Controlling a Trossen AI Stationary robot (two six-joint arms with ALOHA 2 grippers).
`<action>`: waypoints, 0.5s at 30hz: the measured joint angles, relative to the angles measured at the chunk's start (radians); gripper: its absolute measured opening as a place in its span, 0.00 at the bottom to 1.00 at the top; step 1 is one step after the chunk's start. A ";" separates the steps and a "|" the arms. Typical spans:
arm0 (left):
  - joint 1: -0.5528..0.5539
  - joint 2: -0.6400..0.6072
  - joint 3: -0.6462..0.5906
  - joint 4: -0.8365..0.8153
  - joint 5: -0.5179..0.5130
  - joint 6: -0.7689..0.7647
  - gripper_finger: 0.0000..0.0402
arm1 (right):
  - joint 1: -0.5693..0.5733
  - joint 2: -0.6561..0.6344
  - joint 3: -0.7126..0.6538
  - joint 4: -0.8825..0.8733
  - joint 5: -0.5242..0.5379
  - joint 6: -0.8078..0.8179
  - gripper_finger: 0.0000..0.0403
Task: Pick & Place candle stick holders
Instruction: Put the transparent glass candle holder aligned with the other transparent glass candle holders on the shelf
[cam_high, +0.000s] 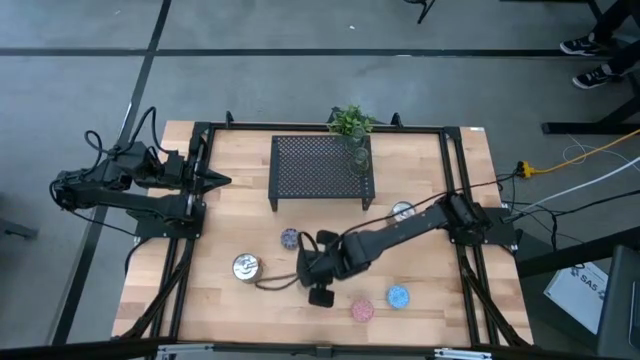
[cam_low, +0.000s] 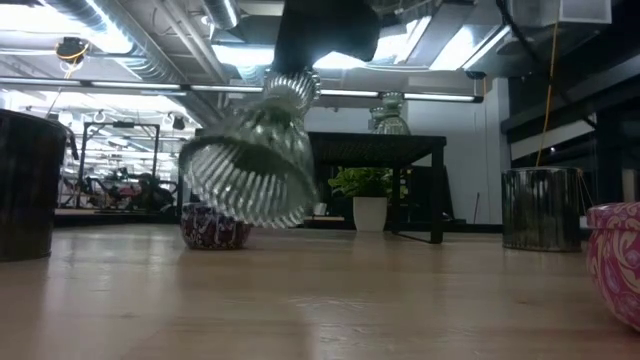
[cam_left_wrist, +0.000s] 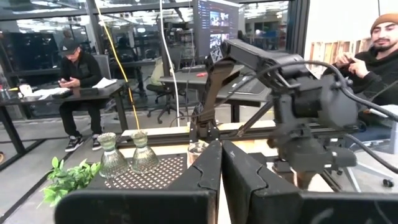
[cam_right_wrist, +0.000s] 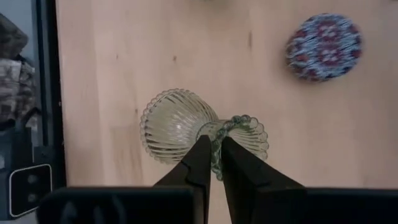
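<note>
My right gripper (cam_high: 312, 268) is shut on an olive-green ribbed glass holder (cam_low: 250, 160) near the table's middle front. Two more green glass holders (cam_high: 358, 158) stand on the black mesh rack (cam_high: 320, 170). On the table stand a purple holder (cam_high: 290, 238), two silver ones (cam_high: 246, 267) (cam_high: 403, 211), a pink one (cam_high: 362, 310) and a blue one (cam_high: 398, 296). My left gripper (cam_high: 215, 180) is shut and empty at the table's left. My right gripper pinches the glass holder's beaded narrow end (cam_right_wrist: 239, 127) between its two fingers (cam_right_wrist: 202, 152), coming from above and pointing down. The holder is lifted clear of the table and tilted, its wide ribbed bowl (cam_low: 240, 175) slanting down below the fingers.
A small green plant (cam_high: 350, 122) stands at the rack's far right corner. The purple holder (cam_low: 215, 225) sits just behind the held one, a silver one (cam_low: 540, 208) to the right and the pink one (cam_low: 615, 260) at the near right. People sit beyond the table.
</note>
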 joint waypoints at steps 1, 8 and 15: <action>0.000 0.000 0.000 0.000 0.000 0.000 0.02 | -0.007 -0.010 0.000 -0.017 0.000 -0.014 0.08; 0.000 0.000 0.000 0.000 0.000 0.000 0.02 | -0.031 -0.110 0.001 -0.086 0.014 -0.158 0.08; 0.000 0.000 0.000 0.000 0.000 0.000 0.02 | -0.032 -0.197 0.001 -0.131 0.104 -0.293 0.08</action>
